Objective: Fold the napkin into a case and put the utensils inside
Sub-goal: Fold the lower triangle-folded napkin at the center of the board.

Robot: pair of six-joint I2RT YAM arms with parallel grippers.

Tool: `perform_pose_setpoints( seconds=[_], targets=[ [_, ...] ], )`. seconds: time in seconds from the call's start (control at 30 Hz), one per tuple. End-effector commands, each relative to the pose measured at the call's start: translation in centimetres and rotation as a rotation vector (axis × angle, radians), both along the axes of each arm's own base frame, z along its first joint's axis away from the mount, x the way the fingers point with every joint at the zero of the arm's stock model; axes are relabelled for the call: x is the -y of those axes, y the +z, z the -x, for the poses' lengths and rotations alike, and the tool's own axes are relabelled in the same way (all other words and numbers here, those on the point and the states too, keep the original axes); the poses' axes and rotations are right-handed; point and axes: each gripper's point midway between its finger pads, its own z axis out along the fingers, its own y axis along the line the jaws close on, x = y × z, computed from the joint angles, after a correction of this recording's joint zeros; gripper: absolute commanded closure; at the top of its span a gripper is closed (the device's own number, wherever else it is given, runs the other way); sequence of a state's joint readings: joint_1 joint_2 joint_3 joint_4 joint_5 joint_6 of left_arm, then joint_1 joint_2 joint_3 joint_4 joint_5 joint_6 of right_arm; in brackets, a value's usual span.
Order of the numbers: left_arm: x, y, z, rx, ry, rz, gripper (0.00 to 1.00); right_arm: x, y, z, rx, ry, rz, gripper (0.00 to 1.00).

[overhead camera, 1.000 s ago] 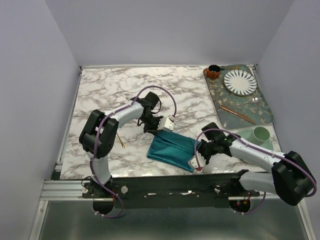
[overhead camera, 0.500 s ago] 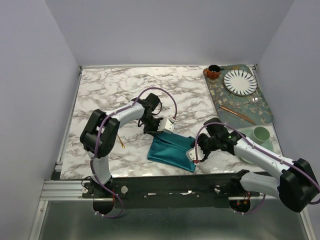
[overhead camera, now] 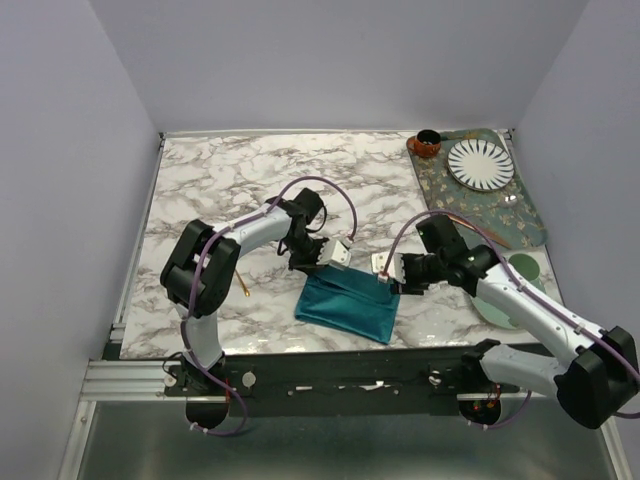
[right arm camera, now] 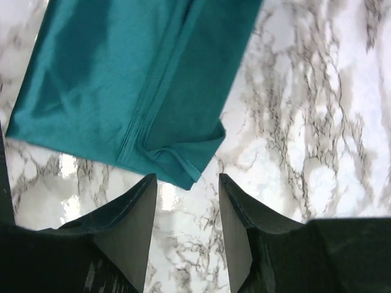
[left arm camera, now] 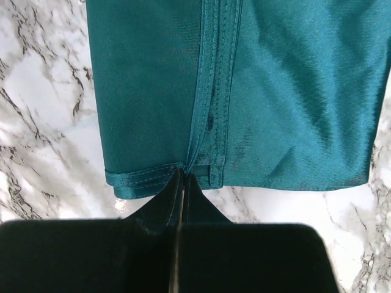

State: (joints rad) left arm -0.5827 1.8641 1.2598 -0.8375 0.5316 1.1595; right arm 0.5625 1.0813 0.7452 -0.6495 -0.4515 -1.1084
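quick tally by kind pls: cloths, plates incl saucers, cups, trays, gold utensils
Cloths: 1, the napkin
Plates: 2, the striped plate and the pale green saucer
Cups: 2, the brown cup and the pale green cup
Trays: 1, the tray
Gold utensils: 2, the one on the table and the one on the tray
Total: 8

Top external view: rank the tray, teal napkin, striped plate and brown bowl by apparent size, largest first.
1. tray, clearly the largest, though it sits farther from the camera
2. teal napkin, folded as it lies
3. striped plate
4. brown bowl, by far the smallest
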Motion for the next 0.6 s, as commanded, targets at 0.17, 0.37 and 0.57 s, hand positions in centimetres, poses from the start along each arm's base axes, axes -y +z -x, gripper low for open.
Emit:
perform_pose_setpoints(
  seconds=[0.17,0.37,0.57],
  targets=[
    [0.0,1.1,1.8,0.001,-0.032,0.017,1.0,-1.7,2.3,-3.8,-0.572,-0.617,-0.217,0.54],
    [-0.5,0.7,2.1,0.003,-0.046,0.006,1.0,-1.7,0.3,-3.4,-0.742,-0.756,-0.149,0.59],
    [-0.2,0.6,1.9,0.007,-0.047,0.013,1.0,-1.1,-1.6,-1.4,-0.868,-0.888,-0.098,0.59]
  ],
)
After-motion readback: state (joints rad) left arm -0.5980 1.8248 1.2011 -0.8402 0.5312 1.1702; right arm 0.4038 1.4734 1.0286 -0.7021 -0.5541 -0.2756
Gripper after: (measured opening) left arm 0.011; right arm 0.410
